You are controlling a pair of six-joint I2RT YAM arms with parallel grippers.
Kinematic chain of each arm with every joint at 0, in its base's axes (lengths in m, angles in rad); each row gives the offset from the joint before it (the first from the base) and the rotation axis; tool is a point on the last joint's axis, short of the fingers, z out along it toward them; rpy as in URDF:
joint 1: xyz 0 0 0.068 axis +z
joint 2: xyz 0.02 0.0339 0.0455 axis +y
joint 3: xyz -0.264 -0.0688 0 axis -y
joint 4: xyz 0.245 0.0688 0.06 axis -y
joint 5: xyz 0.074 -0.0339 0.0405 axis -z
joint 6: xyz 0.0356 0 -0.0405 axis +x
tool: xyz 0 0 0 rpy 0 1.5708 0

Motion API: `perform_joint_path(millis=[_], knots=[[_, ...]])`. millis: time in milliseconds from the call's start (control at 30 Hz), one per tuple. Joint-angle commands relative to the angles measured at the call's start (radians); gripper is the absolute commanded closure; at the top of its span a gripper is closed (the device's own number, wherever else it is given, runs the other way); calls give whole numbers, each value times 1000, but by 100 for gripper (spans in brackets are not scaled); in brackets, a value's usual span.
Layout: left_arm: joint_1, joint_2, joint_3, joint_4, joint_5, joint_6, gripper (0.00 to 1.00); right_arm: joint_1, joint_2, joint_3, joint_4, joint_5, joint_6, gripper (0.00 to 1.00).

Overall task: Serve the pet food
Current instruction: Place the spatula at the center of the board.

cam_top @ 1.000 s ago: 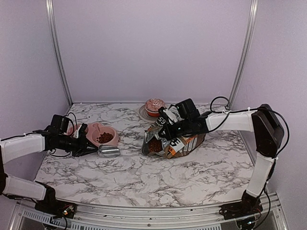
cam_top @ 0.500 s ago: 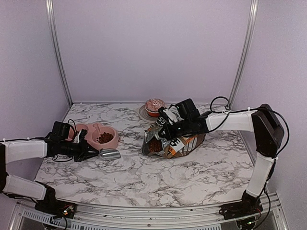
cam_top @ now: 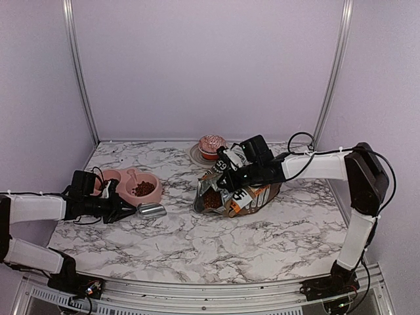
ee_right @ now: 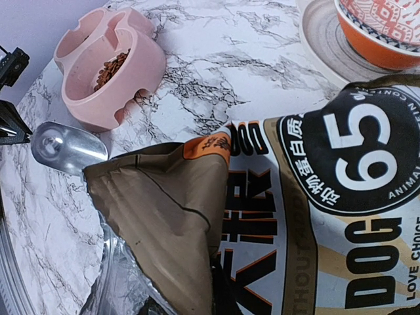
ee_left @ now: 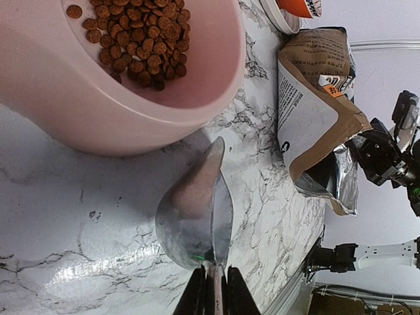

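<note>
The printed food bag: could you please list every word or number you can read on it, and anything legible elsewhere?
"65": large white numerals in a black circle on the bag.
"DOG": black capitals, low on the bag.
"LOVE CHOICE": beside "DOG", at the frame edge.
"ANIMAL": round the circle's rim.
"THOUT": a cut-off vertical word.
Chinese characters: too partly seen to quote.
Elsewhere: nothing readable.

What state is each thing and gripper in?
pink bowl: upright, one compartment holds kibble.
metal scoop: empty, beside the bowl.
dog food bag: open, on its side, kibble inside.
orange bowl: upright on its plate.
left gripper: shut on the scoop's handle.
right gripper: shut on the bag's top edge.
</note>
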Motion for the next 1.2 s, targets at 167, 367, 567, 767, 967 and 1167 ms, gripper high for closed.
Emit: perform_joint_path(millis=[167,367,567,767,967,1167], knots=[[-4,50,-51,8,-81,-30,87,-9,-41,0,3,46,-12,100],[-4,54,-61,38,-86,-33,84,-9,-40,0,2,49,-13,100],[-4,56,-64,40,-96,-33,78,-9,-35,2,3,47,-12,100],[-4,67,-70,55,-94,-33,71,-9,-42,-1,2,49,-13,100],[-4,63,-72,52,-102,-28,67,-9,-42,-1,1,50,-14,100],[-4,44,-69,25,-122,-27,61,-9,-40,-1,1,50,-15,100]])
